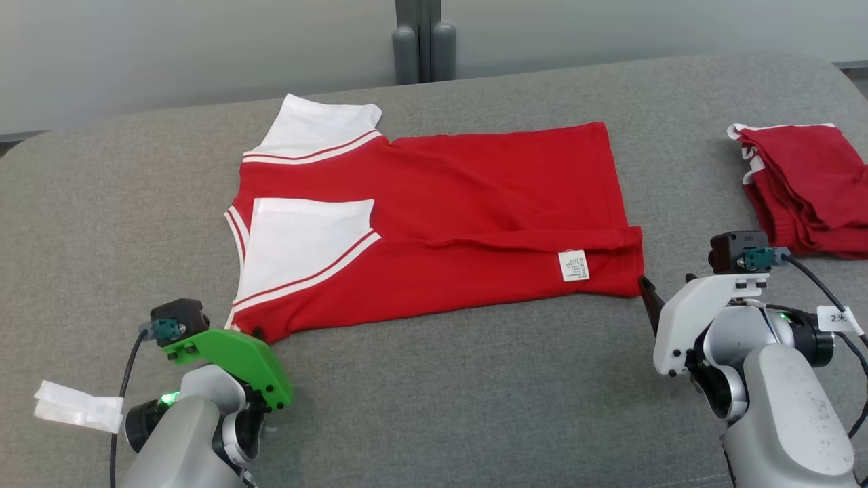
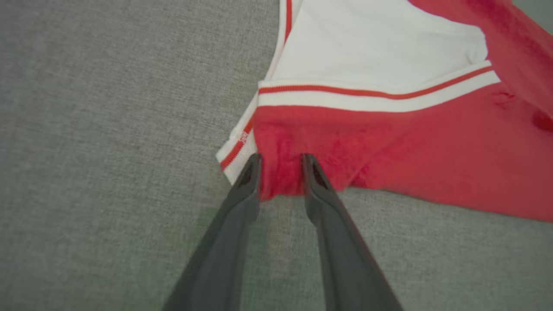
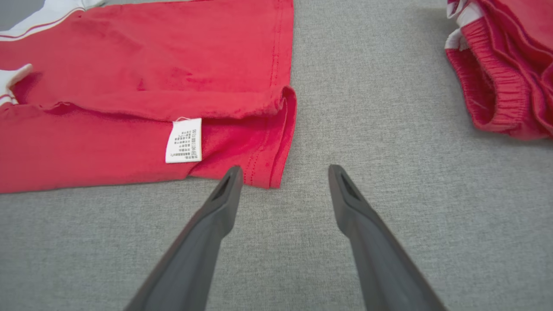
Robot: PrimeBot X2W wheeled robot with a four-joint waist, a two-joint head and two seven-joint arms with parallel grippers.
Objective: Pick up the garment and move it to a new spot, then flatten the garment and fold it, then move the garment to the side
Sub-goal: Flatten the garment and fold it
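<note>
While the red T-shirt (image 1: 461, 203) lies spread across the middle of the grey tabletop (image 1: 434, 393), both arms sit low at its near edge, one at each corner. From the head camera the shirt is partly folded, with a white sleeve (image 1: 298, 244) turned in over the chest at the left and the hem out to the right.

Down at the left wrist, we get what the green camera mount (image 1: 230, 352) hides from above. The left gripper (image 2: 281, 172) has its two dark fingers drawn narrow, with the red shoulder corner bunched between the tips, just beside the white striped trim. I cannot tell whether they are truly biting down.

Over to the right wrist: the right gripper (image 3: 283, 172) has its fingers spread wide and nothing between them. One tip hovers beside the bottom hem corner and the other over bare grey cloth. This view also reads the white care label (image 3: 183, 140) close up, under a rolled-over fold. A second red garment (image 3: 510, 86) shows its elastic waistband here, well apart to the right.
</note>
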